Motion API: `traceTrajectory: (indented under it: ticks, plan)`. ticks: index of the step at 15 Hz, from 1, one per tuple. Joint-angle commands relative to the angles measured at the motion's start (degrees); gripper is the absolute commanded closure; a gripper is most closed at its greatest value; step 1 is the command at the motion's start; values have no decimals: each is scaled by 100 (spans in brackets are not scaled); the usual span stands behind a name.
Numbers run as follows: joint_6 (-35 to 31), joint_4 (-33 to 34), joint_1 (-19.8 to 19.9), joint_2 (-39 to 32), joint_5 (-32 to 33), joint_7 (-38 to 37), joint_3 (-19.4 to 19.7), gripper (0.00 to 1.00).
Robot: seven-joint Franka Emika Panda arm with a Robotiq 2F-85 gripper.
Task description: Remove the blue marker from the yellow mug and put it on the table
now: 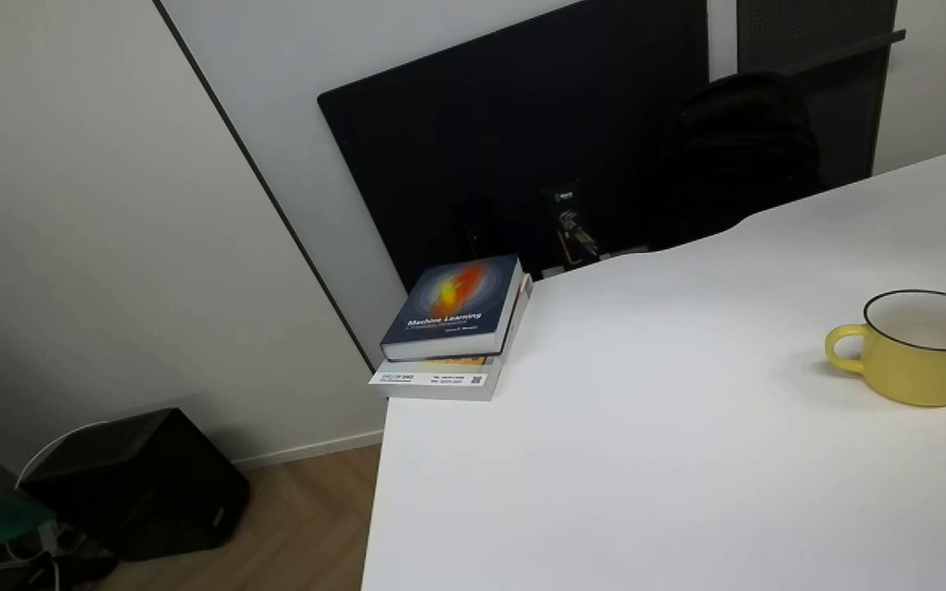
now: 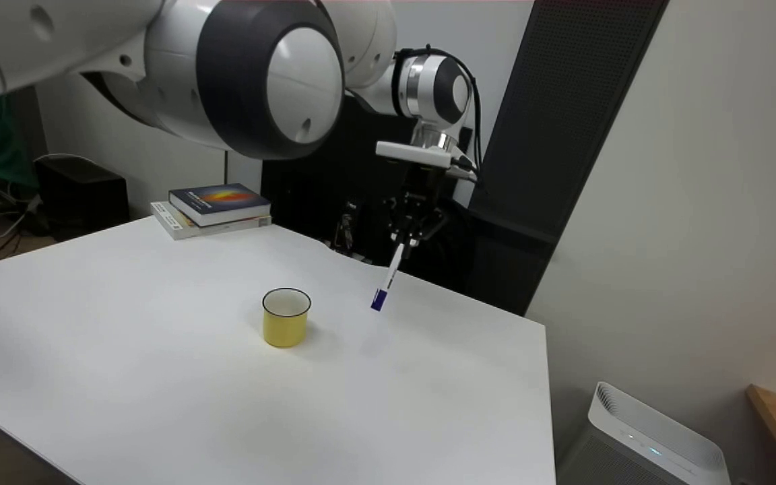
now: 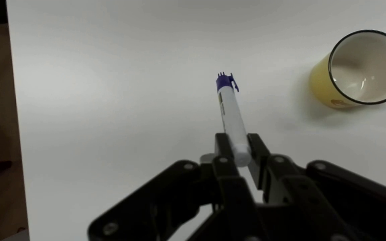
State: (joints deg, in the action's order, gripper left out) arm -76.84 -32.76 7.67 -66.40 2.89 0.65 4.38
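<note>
Blue marker (image 3: 232, 115), tilted, pinched near its white end, gripper (image 3: 238, 145) narrowed to barrel width

Surface (image 2: 280, 397), one: white, straight-edged along the side seen in the wrist view, its tone greyer there. On it:

Bottom book (image 1: 444, 386), one: pale, lying flat at a corner; cover only partly in view, small print and an orange patch along the visible strip.

Yellow mug (image 1: 920, 373), one: upright, dark rim, white interior; standing well apart from the book, in from the edges; handle (image 1: 831, 348) turned to the book's side in an exterior view; soft shadow on the surface beside the base.
</note>
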Motion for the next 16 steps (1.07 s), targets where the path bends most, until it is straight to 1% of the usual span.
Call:
traceTrajectory:
  ticks: [1,9,16]
  plan:
    - [-172,-614,169,120,-92,-43,-25,96]
    - [-1066,-2078,368,200,-154,34,-22,96]
    - [-1387,-2858,536,168,-187,78,-23,96]
